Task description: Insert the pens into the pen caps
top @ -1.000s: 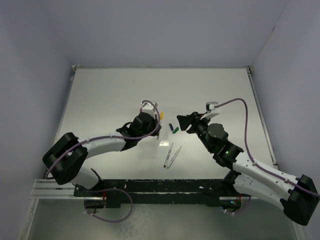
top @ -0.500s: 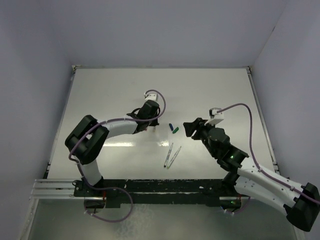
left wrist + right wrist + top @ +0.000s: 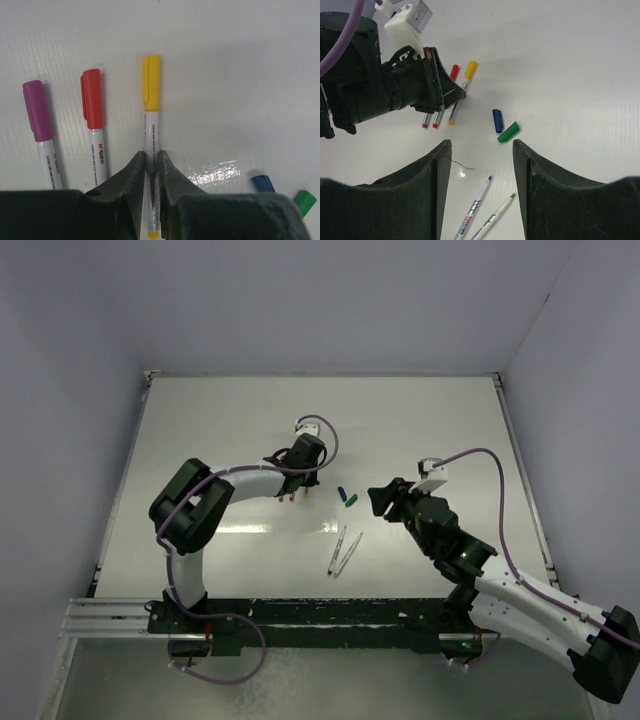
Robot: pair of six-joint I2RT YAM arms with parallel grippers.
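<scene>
top view: left gripper (image 3: pixel 294 483) is over the capped pens (image 3: pixel 290 497), left of centre. right gripper (image 3: pixel 378 496) is just right of the blue cap (image 3: pixel 341 491) and green cap (image 3: pixel 351 501). the uncapped pens (image 3: pixel 337 548) lie below them, nearer the right arm.

left wrist view: jaws narrow, flanking the yellow pen (image 3: pixel 151 100); its axis runs straight up the frame. clamped or just clear: cannot tell. the red pen (image 3: pixel 94 120) reads "m&g".

right wrist view: jaws wide, empty. the uncapped pens at lower centre point to the upper right.
</scene>
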